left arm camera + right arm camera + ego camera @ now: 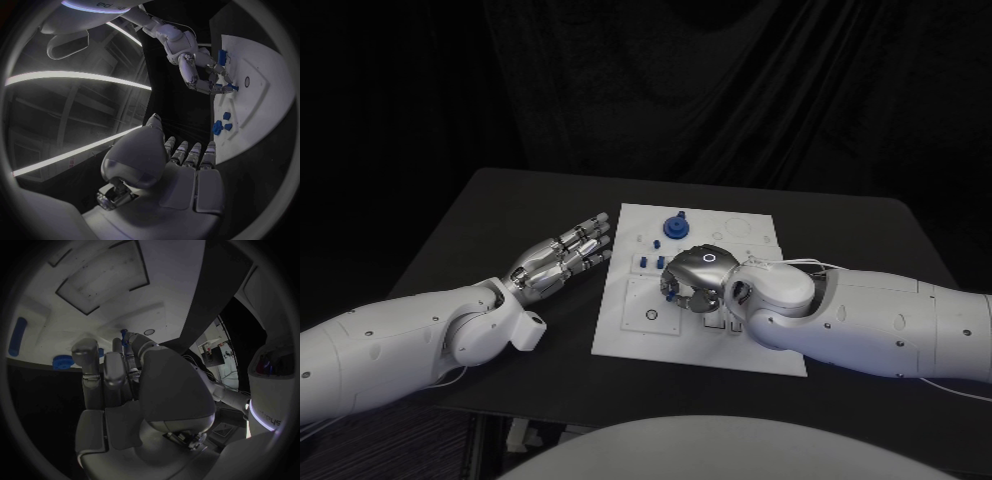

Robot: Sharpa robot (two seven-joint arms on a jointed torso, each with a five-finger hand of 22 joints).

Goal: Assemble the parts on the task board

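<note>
1. The right hand (700,280) hovers over the middle of the task board (747,232), fingers curled down and pinching a small blue part (124,333) at their tips, just above the board.
2. The left hand (568,252) hovers beside the board's left edge, fingers apart, holding nothing.
3. The right wrist view shows the pinched part's long axis pointing toward the board; the head view shows little of it.
4. A blue gear (675,227) sits near the board's far edge.

A black table (488,215) stood under the work, its far edge running left to right. Behind it, on the far side, hung a dark curtain (704,90) in loose folds.
</note>
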